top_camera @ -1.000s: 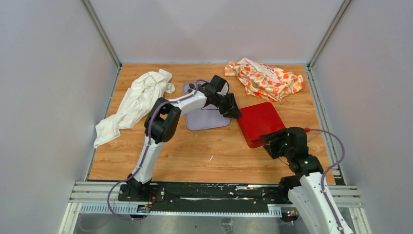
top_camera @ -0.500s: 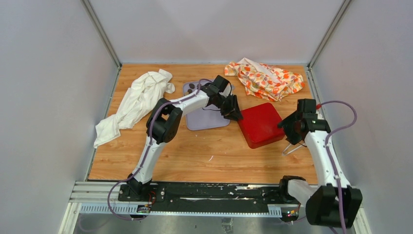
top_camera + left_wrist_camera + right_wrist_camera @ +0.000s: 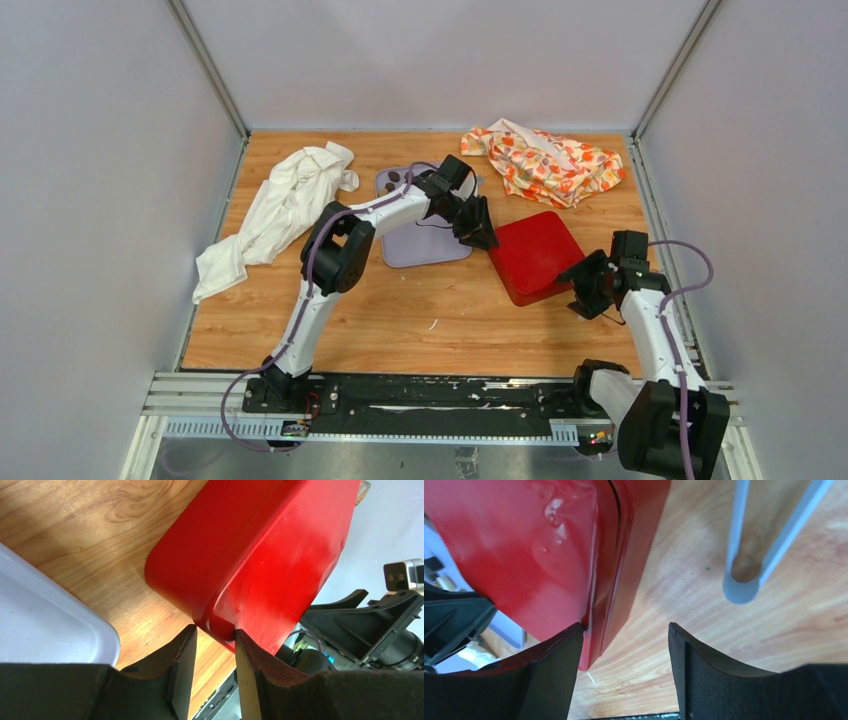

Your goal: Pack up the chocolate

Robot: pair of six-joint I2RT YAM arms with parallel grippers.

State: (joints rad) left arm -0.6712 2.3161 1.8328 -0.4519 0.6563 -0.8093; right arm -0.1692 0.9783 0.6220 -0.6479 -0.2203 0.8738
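Opening the box (image 3: pixel 530 250) is the step we're on, as we read it. It sits red and closed on the surface (image 3: pixel 400 310), with nothing packed that we can see. The chocolate (image 3: pixel 394 178) is apart from it, a few dark pieces at the far end of the tray (image 3: pixel 420 250) just left of the box.

We've got the left tool (image 3: pixel 215 632) reaching over that tray, narrow and nipped onto the box's left corner, the rim caught between its tips. On the other side the right tool (image 3: pixel 625 630) stands wide, holding nothing. One finger sits right at the seam (image 3: pixel 596 590) under the lid (image 3: pixel 524 555) on the near right edge, and the other hangs over bare wood. Just beside it lie the tongs (image 3: pixel 739 587), on the surface.

So what does the next move call for? We reckon the right tool has to close on one half only, lid or base, while the left pins its corner, so the two halves can part. A grip across the seam would just clamp the box shut. The box looks smooth and could skid, so we'd want a slow, square pull. Only after that do the tongs and the chocolate come in.
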